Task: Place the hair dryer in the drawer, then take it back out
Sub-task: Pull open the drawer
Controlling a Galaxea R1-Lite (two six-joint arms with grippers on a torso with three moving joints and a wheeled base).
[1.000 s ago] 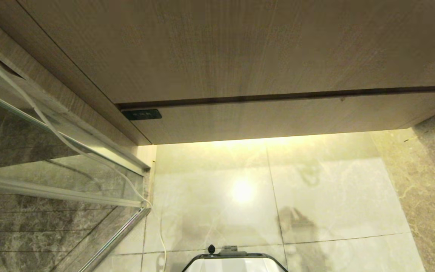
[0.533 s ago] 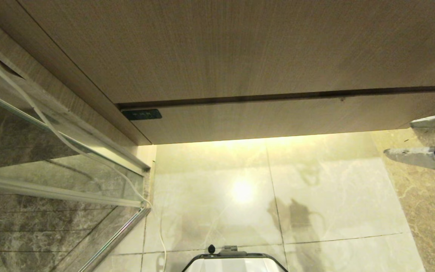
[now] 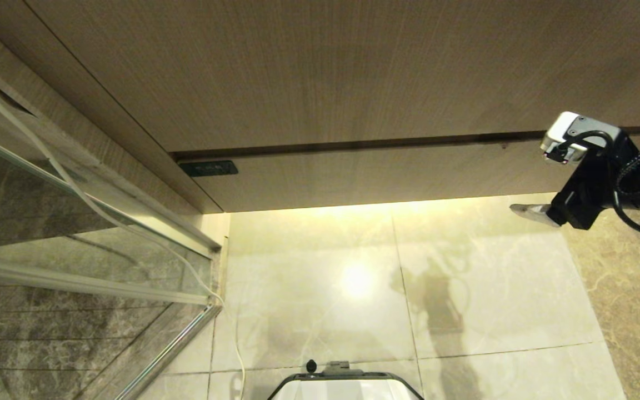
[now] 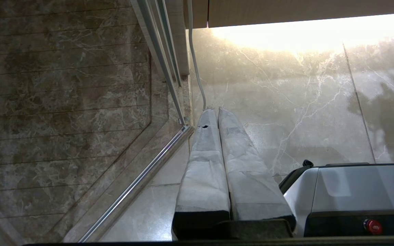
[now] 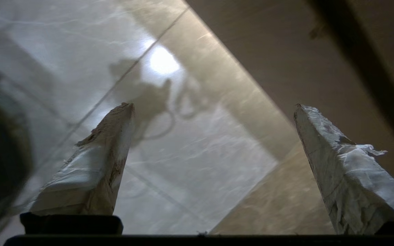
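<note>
Glossy marble floor (image 3: 481,289) – closed drawer (image 3: 386,175) above it

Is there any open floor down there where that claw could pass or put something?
Yes: the pale floor tiles between the closed drawer front and the robot's base lie bare. The left is crowded by the glass door and a white cord. The open right claw is empty.
</note>
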